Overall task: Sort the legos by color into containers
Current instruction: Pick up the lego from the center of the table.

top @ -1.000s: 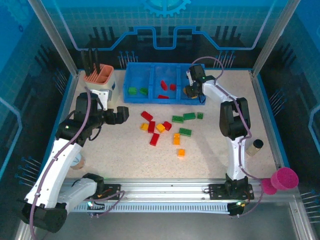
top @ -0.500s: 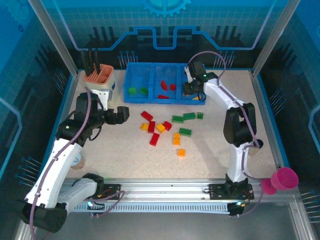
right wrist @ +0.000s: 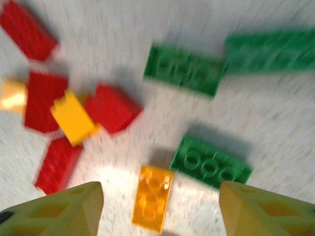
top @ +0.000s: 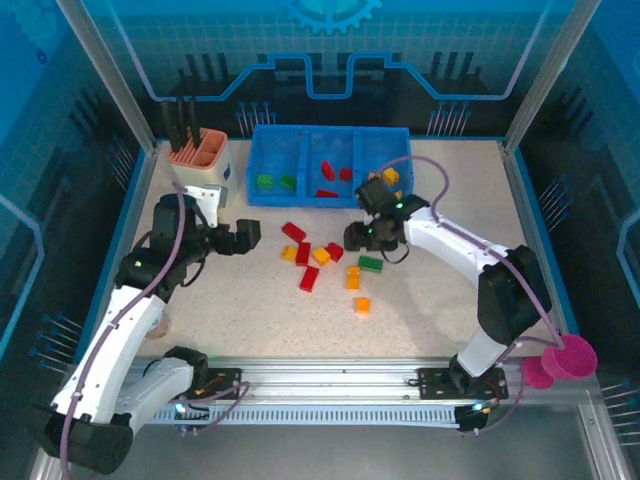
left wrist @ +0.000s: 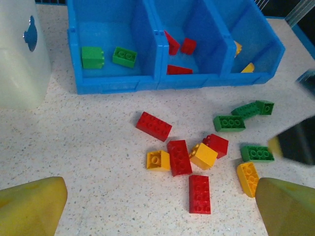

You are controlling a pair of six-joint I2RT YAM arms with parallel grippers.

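Both my jaws gape empty: right gripper above a green lego mid tabletop, left gripper nearer its left edge.

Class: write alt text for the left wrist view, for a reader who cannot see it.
A blue tray holds, in three compartments left to right, two green legos, three red legos and two orange-yellow legos. Loose legos in those colors lie scattered on the table, above the open left tool.

free: bare table along near edge | blocked: legos cluster mid-table; tray at far edge
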